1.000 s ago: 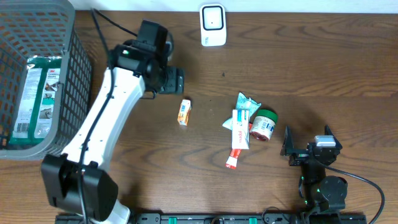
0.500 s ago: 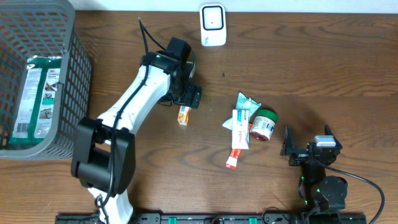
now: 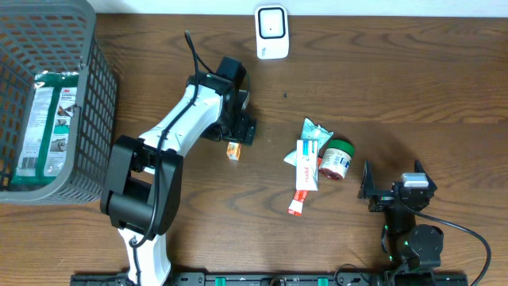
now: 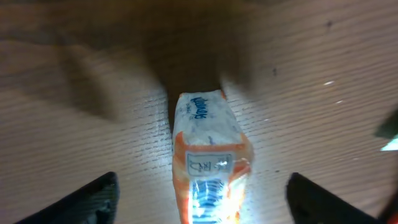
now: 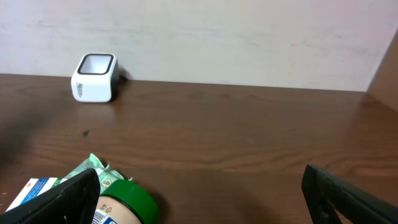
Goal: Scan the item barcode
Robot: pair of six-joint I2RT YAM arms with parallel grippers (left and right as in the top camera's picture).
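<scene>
A small orange-and-white packet [image 3: 233,149] lies flat on the wooden table, left of centre. My left gripper [image 3: 237,137] hovers right over it, open. In the left wrist view the packet [image 4: 208,155] sits between the two dark fingertips [image 4: 93,202], which stand well apart on either side without touching it. The white barcode scanner [image 3: 271,32] stands at the table's back edge and also shows in the right wrist view, scanner [image 5: 94,77]. My right gripper [image 3: 392,181] rests open at the front right, nothing between its fingers.
A red-and-white toothpaste box [image 3: 305,168], a green-capped jar [image 3: 336,159] and a green pouch [image 3: 315,131] lie together at centre right. A grey wire basket [image 3: 87,71] at the far left holds a green package [image 3: 44,127].
The left arm came down to above the orange packet. The right arm has not moved.
</scene>
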